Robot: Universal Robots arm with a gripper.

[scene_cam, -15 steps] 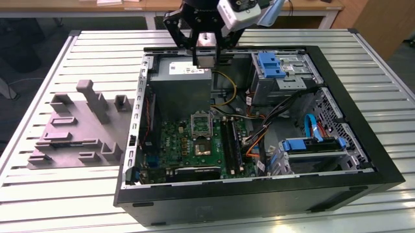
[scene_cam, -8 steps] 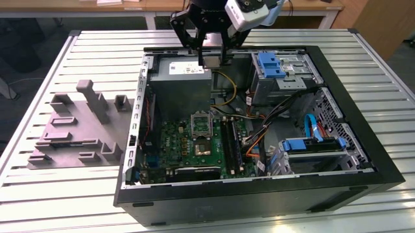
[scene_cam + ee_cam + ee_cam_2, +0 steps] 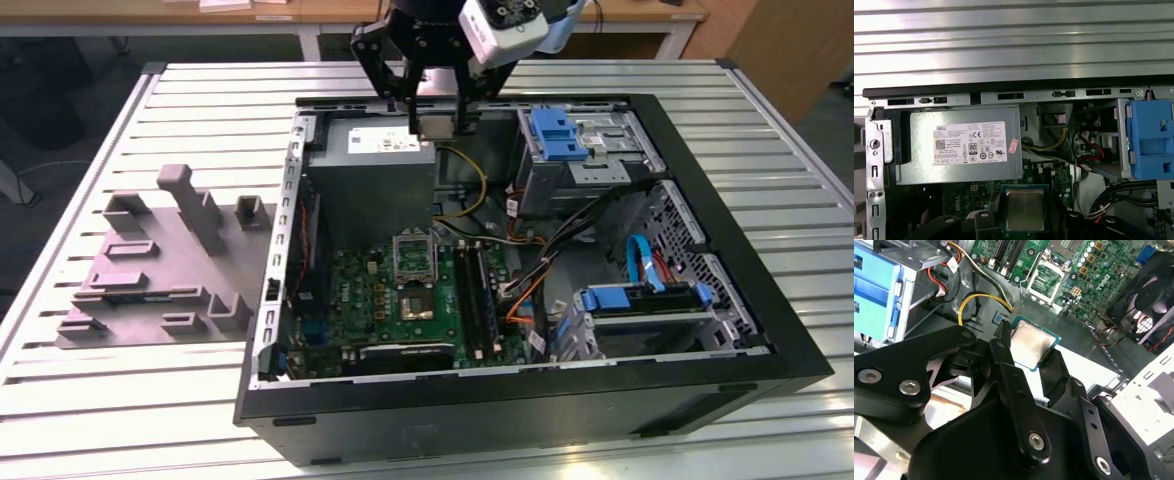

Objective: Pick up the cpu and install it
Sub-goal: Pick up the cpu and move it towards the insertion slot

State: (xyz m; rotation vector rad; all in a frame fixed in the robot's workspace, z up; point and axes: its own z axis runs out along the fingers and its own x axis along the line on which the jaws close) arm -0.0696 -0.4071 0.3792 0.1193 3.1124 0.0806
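My gripper (image 3: 1030,354) is clamped on the cpu (image 3: 1033,340) above the power supply (image 3: 959,145) at the case's (image 3: 534,410) far end; I should carry it flat, squared to the open socket (image 3: 1046,280).

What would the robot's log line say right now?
gripper: shut on cpu | place: over power supply | motherboard socket: cpu not in it yet

Below the gripper (image 3: 434,122) clamping the cpu (image 3: 1030,342), the motherboard (image 3: 387,300) is lying open from above, with the power supply (image 3: 371,185), loose cables (image 3: 534,255) and drive cage (image 3: 577,160) crowding its edges.
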